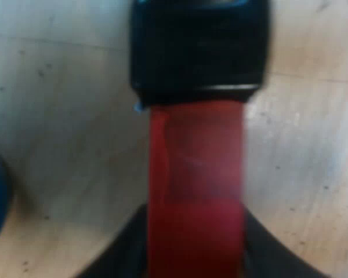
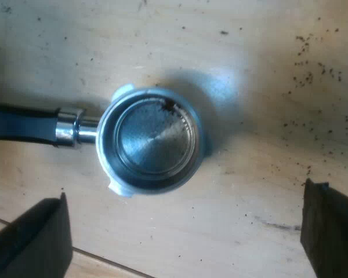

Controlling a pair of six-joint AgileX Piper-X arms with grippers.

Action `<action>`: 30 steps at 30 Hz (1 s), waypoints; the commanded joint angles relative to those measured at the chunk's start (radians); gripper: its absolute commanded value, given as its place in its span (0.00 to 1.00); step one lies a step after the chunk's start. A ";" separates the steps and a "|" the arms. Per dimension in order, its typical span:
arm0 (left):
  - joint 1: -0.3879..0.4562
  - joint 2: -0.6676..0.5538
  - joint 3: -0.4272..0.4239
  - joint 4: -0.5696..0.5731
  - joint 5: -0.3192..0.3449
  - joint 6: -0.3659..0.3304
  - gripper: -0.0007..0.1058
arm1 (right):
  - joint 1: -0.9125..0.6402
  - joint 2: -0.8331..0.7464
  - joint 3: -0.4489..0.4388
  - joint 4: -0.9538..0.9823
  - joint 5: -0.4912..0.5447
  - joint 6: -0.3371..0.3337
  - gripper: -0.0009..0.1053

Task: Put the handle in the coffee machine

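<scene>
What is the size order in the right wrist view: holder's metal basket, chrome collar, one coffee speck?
Largest to smallest:
metal basket
chrome collar
coffee speck
All lie on the table; nearness matters little.

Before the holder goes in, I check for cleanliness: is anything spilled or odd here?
Yes. Dark coffee grounds lie scattered on the wooden table near the metal holder, and a small clump sticks at its inside edge. The holder itself looks undamaged.

The handle (image 1: 196,185) is showing red, then black; the holder (image 2: 153,142) is gleaming silver; the table (image 2: 249,231) is looking pale, speckled with dark grounds (image 2: 313,75); the right fingers (image 2: 32,240) are showing black.
</scene>
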 commanded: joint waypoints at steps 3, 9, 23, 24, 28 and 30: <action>-0.005 0.005 0.007 -0.026 -0.023 0.000 0.55 | 0.001 0.002 -0.010 0.015 0.019 0.004 0.78; -0.005 -0.025 -0.001 0.007 -0.015 0.000 0.55 | 0.005 0.002 -0.010 0.015 0.024 0.025 0.78; 0.066 -0.471 -0.005 0.106 0.154 -0.009 0.55 | 0.075 0.002 -0.010 0.015 0.086 0.077 0.78; 0.074 -0.512 -0.005 0.107 0.172 -0.009 0.55 | 0.075 0.002 -0.010 0.012 0.089 0.087 0.78; 0.084 -0.645 -0.005 0.107 0.253 -0.009 0.55 | 0.075 0.002 -0.010 -0.004 0.089 0.091 0.76; 0.084 -0.692 -0.005 0.107 0.313 -0.009 0.55 | 0.075 0.002 -0.010 -0.007 0.089 0.091 0.76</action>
